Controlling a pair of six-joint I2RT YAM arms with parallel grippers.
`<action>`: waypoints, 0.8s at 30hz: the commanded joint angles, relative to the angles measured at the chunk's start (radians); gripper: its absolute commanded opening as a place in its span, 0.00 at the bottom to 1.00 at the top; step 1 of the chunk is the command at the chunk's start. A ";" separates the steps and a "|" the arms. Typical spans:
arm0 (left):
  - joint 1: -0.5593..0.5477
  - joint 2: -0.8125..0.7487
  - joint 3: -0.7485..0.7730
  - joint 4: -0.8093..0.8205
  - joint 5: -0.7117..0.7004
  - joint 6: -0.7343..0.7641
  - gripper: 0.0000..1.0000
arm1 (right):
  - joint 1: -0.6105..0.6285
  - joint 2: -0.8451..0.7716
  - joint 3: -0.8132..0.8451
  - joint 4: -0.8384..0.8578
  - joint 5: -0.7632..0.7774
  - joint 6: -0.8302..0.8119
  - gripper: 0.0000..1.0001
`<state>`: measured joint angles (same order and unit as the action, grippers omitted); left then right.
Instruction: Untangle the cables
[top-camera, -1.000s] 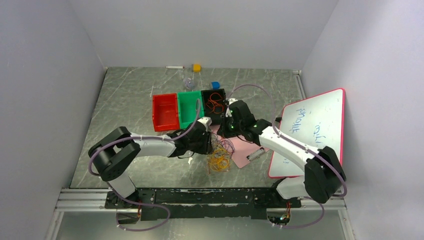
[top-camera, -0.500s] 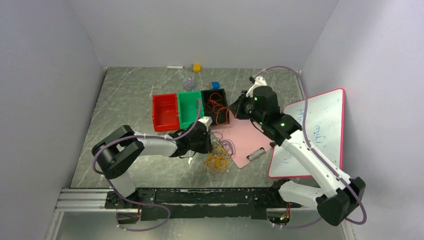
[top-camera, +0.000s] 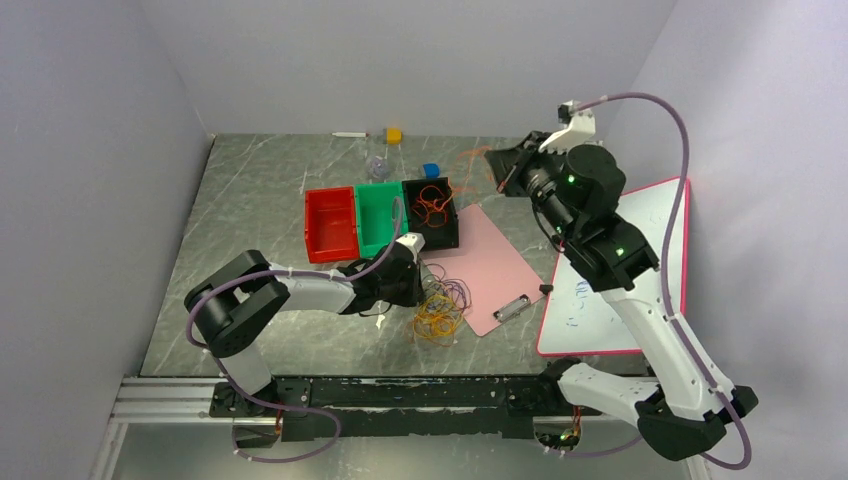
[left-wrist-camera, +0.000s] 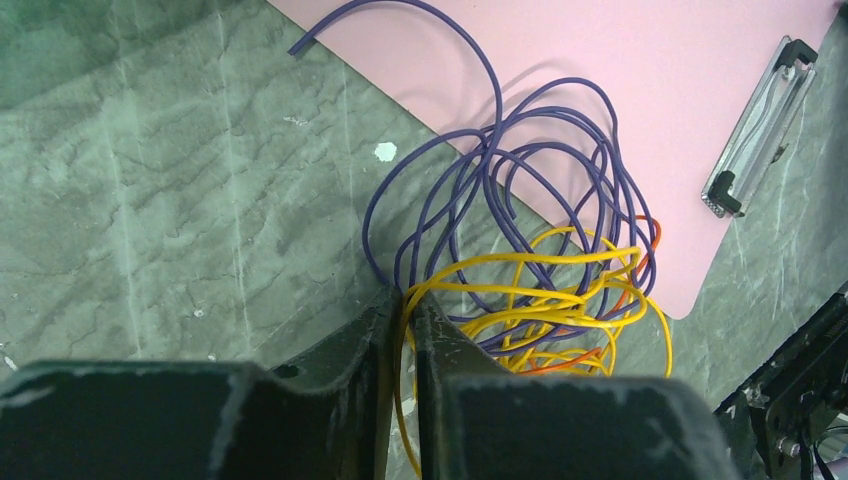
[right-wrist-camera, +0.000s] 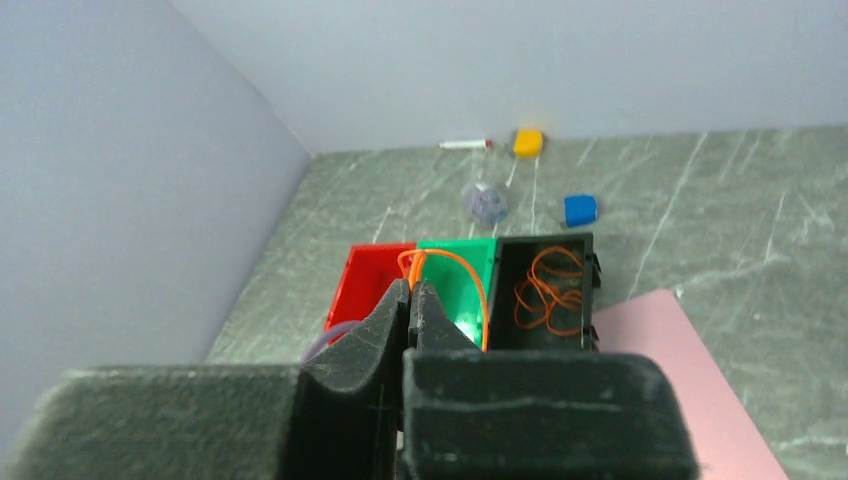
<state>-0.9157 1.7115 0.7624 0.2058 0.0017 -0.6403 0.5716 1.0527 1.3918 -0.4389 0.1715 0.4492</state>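
The left gripper (left-wrist-camera: 403, 300) is nearly closed, pinching 1 yellow cable (left-wrist-camera: 400, 380) between its 2 fingers (left-wrist-camera: 345, 390); the tangle of cables (left-wrist-camera: 520, 250), purple and yellow loops, spreads just ahead of its tips. The right gripper (right-wrist-camera: 410, 290), raised high, is clamped tight on 1 orange cable (right-wrist-camera: 465, 265) looping off its tips.

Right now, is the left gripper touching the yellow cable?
Touching. The left wrist view shows the left gripper with its jaws pinched on a strand of the yellow cable, which runs down between them.

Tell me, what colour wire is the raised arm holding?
Orange wire, clearest in right wrist view.
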 joint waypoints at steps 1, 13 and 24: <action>-0.008 0.034 -0.027 -0.060 -0.006 0.016 0.16 | -0.004 0.029 0.077 -0.002 0.009 -0.053 0.00; -0.009 -0.152 -0.166 -0.097 -0.043 -0.014 0.07 | -0.004 0.193 0.018 0.087 -0.078 -0.138 0.00; -0.009 -0.435 -0.230 -0.249 -0.186 -0.037 0.22 | -0.004 0.426 -0.029 0.210 -0.081 -0.185 0.00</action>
<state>-0.9184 1.3460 0.5220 0.0246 -0.1005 -0.6727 0.5705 1.4246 1.3674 -0.3126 0.0856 0.2920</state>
